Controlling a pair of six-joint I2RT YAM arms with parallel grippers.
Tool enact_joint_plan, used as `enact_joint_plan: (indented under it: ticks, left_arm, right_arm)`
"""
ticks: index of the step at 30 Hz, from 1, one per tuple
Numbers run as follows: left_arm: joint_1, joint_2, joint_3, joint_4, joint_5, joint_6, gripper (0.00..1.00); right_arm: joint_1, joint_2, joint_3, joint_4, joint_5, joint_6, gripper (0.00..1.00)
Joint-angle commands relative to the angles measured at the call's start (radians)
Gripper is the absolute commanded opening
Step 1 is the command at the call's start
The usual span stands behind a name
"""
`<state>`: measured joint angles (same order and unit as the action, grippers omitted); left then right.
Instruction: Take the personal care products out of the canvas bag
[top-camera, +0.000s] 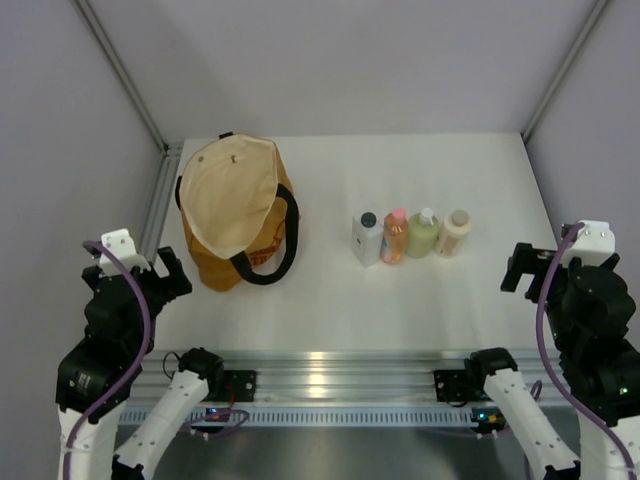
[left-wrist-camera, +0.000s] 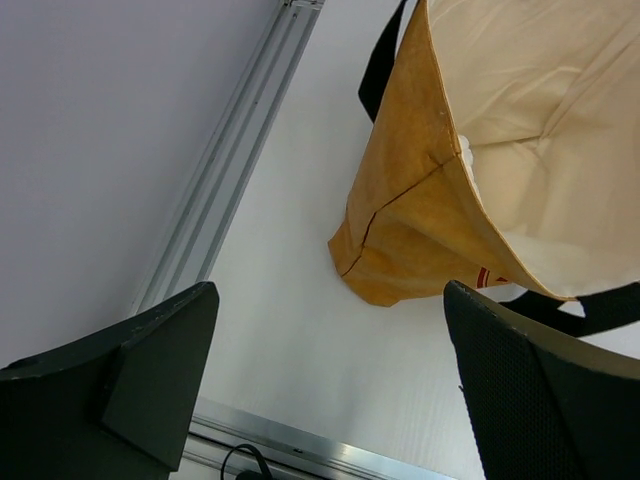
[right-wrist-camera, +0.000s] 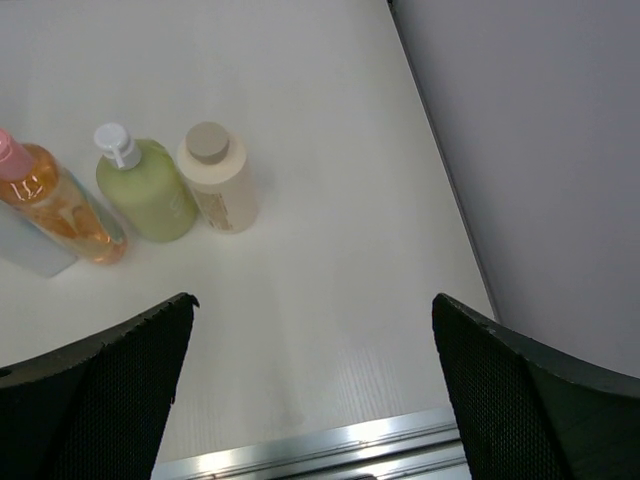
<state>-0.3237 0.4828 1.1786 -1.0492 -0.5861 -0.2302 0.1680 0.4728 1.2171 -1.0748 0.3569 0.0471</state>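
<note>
Standing in a close row right of centre on the table (top-camera: 400, 300) are four bottles: clear (top-camera: 367, 240), orange (top-camera: 395, 237), green (top-camera: 423, 234) and beige (top-camera: 454, 232). All are outside the bag (top-camera: 235, 210), which sits well apart to their left, upright with its mouth gaping. The left gripper (top-camera: 168, 270) hangs near the bag's near corner, fingers spread and empty. The right gripper (top-camera: 522, 268) is likewise spread and empty, near the beige bottle.

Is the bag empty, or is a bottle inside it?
Empty, as far as shows: the bag gapes open on bare cream lining, and four bottles stand in a row beside it.
</note>
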Motion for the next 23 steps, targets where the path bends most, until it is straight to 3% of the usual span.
enact_joint_plan:
  ticks: [1,23]
  left_arm:
    - [-0.003,-0.047,-0.016,0.021,0.061,0.042,0.98]
    - [-0.005,-0.03,-0.014,0.021,0.066,0.015,0.98]
  right_arm:
    - [0.015,-0.005,0.01,-0.037,0.011,-0.012,0.99]
    - [0.015,0.001,0.044,-0.043,0.02,-0.01,1.0]
